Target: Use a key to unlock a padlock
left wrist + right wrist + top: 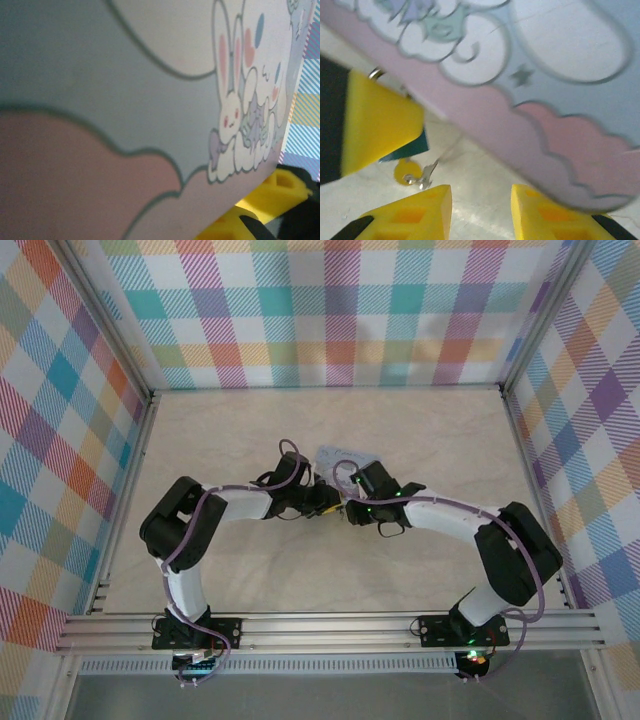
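Yellow fingers (pixel 415 217) of the right jaws stand apart over bare desk (pixel 480 200), gripping nothing. Just beyond them is the padlock (pixel 403 171), a small dark teal block, with the key (pixel 425 176) touching it; whether the key is seated I cannot tell. One finger (pixel 375 125) of the left jaws hangs over the padlock, but how wide they stand is unclear. I judge the unlocking not yet done. The tin (pixel 338 457) looms behind, its contents hidden.
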{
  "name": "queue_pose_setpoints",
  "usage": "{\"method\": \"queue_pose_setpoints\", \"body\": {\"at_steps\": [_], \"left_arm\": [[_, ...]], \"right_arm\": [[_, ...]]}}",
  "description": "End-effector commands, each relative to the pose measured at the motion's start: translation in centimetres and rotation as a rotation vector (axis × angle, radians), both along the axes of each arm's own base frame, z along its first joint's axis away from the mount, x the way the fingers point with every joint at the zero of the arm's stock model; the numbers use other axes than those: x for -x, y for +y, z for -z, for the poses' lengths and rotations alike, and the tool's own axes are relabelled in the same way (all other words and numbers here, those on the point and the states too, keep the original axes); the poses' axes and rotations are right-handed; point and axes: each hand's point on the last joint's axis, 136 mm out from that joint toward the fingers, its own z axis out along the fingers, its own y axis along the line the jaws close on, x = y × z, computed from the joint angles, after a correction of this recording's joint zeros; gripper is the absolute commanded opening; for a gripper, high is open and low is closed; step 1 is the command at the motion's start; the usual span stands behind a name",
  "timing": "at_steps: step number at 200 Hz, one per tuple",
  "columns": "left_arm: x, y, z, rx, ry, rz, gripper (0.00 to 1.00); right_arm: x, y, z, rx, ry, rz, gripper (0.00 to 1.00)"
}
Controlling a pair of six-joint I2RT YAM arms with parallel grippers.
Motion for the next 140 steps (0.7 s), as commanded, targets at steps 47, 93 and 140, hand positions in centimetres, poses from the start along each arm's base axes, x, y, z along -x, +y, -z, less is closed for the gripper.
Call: {"method": "queue_pose_setpoints", "body": {"at_steps": [47,93,140], "left_arm": [[0.1,0.1,1.9,-0.029,0.007,-0.002,0.21],[-0.1,0.0,2.1,-0.025,0.007,-0.004,0.21],[0.2,0.6,0.7,-0.025,-0.012,-0.015,0.27]], "right_arm": [[-4.2,-0.9,-0.3,-0.027,-0.039,0.118,0.32],[-6.3,-1.1,-0.8,0.008,-0.092,0.120,0.32],[-6.3,-1.4,-1.5,0.024,-0.108,0.093,0.35]]}}
